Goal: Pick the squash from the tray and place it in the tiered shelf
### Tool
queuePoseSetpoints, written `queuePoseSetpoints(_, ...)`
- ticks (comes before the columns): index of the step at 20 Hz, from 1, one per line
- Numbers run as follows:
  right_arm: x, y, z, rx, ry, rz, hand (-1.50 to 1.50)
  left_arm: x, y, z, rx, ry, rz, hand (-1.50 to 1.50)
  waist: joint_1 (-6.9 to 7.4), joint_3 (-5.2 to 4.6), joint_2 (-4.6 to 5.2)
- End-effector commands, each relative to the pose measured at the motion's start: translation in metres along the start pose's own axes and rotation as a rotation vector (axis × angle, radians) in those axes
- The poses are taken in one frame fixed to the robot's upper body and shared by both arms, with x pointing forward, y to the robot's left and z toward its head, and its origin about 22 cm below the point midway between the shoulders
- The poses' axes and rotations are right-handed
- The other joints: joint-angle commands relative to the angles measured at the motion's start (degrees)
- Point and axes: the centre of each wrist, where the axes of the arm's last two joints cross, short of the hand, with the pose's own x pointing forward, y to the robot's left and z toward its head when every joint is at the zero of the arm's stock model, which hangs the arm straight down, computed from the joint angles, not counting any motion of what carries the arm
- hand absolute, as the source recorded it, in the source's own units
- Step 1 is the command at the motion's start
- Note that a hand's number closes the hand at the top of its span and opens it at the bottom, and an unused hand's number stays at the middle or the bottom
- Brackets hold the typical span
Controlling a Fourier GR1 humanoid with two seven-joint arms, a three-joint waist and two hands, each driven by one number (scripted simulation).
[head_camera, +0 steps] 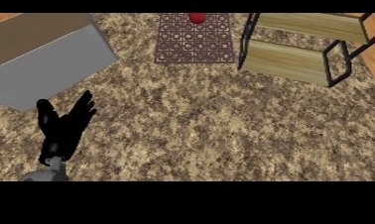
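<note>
At the far edge of the speckled brown stone table [205,119], a small red squash [197,17] sits on a dark latticed tray [195,44], well up and right of the left robot hand [64,124], resting with straight, spread fingers; the wooden two-tier shelf with black frame [300,49] stands just right of the tray.

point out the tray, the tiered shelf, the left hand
tray [195,44]: head view, on its patterned bare surface.
tiered shelf [287,62]: head view, lower wooden board.
left hand [62,129]: head view, on the palm.
</note>
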Motion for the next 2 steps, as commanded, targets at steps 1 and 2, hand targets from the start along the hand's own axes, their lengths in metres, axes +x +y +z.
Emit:
queuePoseSetpoints(1,-0.007,-0.059,-0.005,0.033,-0.026,-0.012,-1.5,-0.004,0.011,0.0,0.006,0.007,0.009,0.0,-0.41,0.02,-0.05)
queuePoseSetpoints(2,-0.014,-0.052,-0.006,0.04,-0.008,-0.017,-1.5,0.006,0.011,-0.012,-0.002,-0.013,0.005,0.0,-0.04,-0.01,0.13)
